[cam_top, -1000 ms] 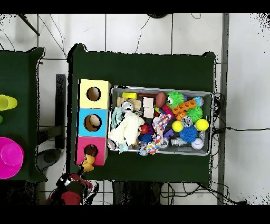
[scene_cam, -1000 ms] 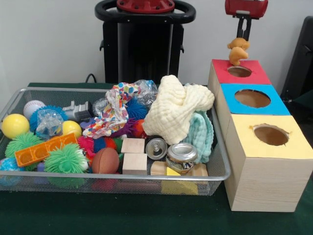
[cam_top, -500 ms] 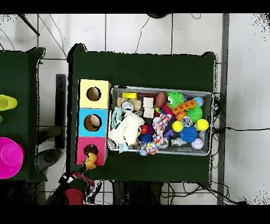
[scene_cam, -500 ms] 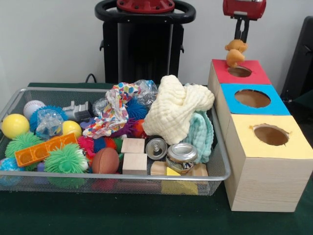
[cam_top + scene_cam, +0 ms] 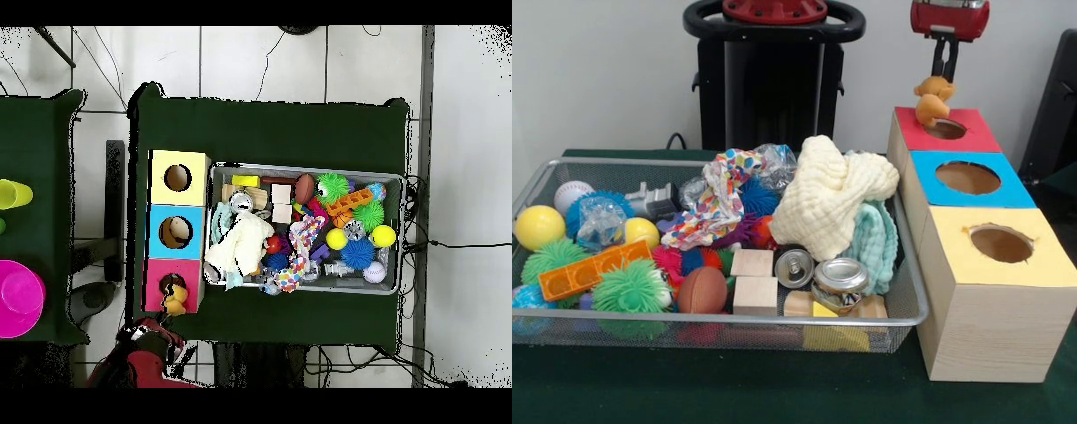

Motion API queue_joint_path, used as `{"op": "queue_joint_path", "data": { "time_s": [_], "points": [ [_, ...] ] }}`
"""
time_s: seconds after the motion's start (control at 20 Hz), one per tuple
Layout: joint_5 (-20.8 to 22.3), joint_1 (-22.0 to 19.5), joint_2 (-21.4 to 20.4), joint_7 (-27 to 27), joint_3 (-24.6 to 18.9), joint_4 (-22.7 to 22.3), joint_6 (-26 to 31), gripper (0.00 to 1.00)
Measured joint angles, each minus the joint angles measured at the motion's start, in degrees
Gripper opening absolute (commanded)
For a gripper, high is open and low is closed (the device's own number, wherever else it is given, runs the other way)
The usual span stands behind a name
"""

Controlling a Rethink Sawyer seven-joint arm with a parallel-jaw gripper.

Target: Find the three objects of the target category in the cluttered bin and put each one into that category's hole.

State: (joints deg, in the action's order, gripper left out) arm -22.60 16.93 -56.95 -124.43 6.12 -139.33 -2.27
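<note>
Orange plush toy [image 5: 933, 99] hanging upright, long axis vertical, rounded and fuzzy, clamped in claw [image 5: 942, 72], above red box's hole [image 5: 945, 129].

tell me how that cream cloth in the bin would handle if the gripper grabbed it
The cream cloth lies bunched in soft folds, so it would probably sag and unfurl when lifted. It looks light for its bulk. It drapes over the pale green cloth, so that might drag along.

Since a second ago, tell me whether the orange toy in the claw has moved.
Yes. The orange toy has shifted slightly left and nearer the red hole, as the claw holding it moved sideways.
</note>
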Motion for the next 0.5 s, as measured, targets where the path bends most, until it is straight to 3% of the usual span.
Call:
{"op": "queue_joint_path", "data": {
  "time_s": [0.5],
  "points": [
    [0.00, 0.37, 0.25, 0.00, 0.00, 2.07, 0.00, 0.00]
  ]
}}
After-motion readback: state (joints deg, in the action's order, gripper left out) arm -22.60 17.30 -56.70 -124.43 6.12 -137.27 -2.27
